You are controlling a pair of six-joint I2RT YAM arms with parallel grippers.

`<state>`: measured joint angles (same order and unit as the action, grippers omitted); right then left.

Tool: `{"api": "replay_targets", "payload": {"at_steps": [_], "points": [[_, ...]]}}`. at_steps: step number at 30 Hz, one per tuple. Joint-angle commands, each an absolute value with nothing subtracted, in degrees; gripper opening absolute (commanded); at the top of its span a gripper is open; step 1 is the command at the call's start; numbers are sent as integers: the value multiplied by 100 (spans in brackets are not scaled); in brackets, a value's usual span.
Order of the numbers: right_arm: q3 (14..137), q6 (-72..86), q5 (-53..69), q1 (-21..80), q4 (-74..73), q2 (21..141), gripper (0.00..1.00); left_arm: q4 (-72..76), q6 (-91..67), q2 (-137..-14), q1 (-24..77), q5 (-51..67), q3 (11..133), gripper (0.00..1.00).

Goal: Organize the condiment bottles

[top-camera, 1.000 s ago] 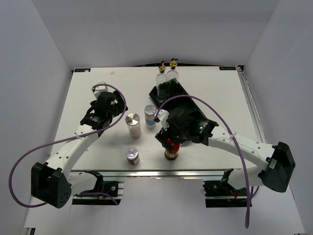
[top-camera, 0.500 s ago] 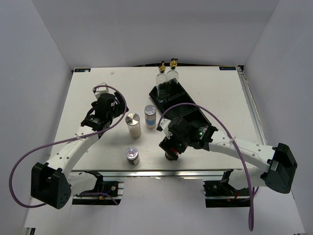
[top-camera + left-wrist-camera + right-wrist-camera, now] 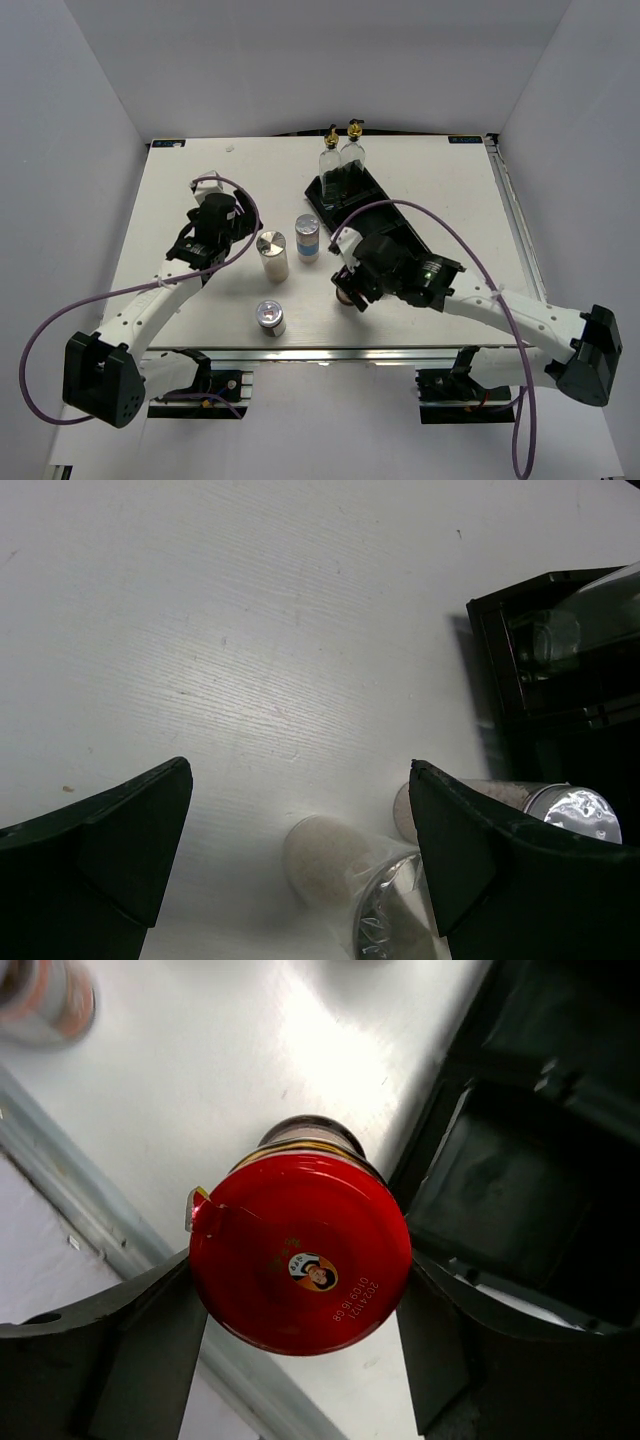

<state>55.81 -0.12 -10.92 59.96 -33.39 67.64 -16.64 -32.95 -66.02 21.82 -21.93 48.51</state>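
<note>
My right gripper [image 3: 350,285] is closed round the red-lidded dark jar [image 3: 300,1255], its fingers touching both sides of the lid, next to the black tray [image 3: 520,1160]. My left gripper [image 3: 300,770] is open and empty above the table, just left of a tall silver-capped shaker [image 3: 272,255], which also shows in the left wrist view [image 3: 345,875]. A blue-labelled silver-capped shaker [image 3: 308,238] stands right of it. A short silver-capped jar [image 3: 270,317] stands near the front edge. Two clear glass bottles with gold spouts [image 3: 329,158] [image 3: 352,150] stand in the tray's far end.
The black three-compartment tray [image 3: 345,195] runs diagonally from back centre towards the right arm. The table's metal front edge [image 3: 60,1220] lies just below the jar. White walls enclose the table on three sides.
My right gripper has stayed over the red-lidded jar and closed on its lid, covering it in the top view. The left arm has stayed where it was.
</note>
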Motion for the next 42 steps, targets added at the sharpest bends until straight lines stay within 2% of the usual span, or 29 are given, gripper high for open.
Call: {"api": "replay_targets", "payload": {"at_steps": [1, 5, 13, 26, 32, 33, 35, 36, 42], "points": [[6318, -158, -1731, 5785, -1857, 6390, 9, -1442, -3217, -6293, 2188, -2320, 4720, 98], [6731, -44, -2195, 5118, -1600, 6617, 8, -1336, -3173, -6249, 2188, -2320, 4719, 98], [7320, 26, -1794, 3614, -906, 7356, 8, -1178, -3103, -6135, 2188, -2312, 4632, 98], [7629, 176, -809, 2619, -764, 8647, 7, -1151, -2962, -6398, 2188, -2232, 4702, 98], [7576, 343, -704, 2496, -870, 8956, 19, -1195, -2962, -6451, 2188, -2259, 4720, 98], [7576, 351, -634, 2461, -879, 9000, 26, -1187, -2962, -6451, 2188, -2267, 4728, 98], [7620, 378, -607, 2443, -896, 9175, 30, -1195, -2971, -6460, 2188, -2268, 4737, 98], [7646, 369, -606, 2443, -914, 9228, 38, -1204, -2988, -6469, 2188, -2268, 4746, 98], [7822, 255, -563, 2443, -932, 9580, 65, -1213, -2988, -6539, 2188, -2285, 4816, 98]]}}
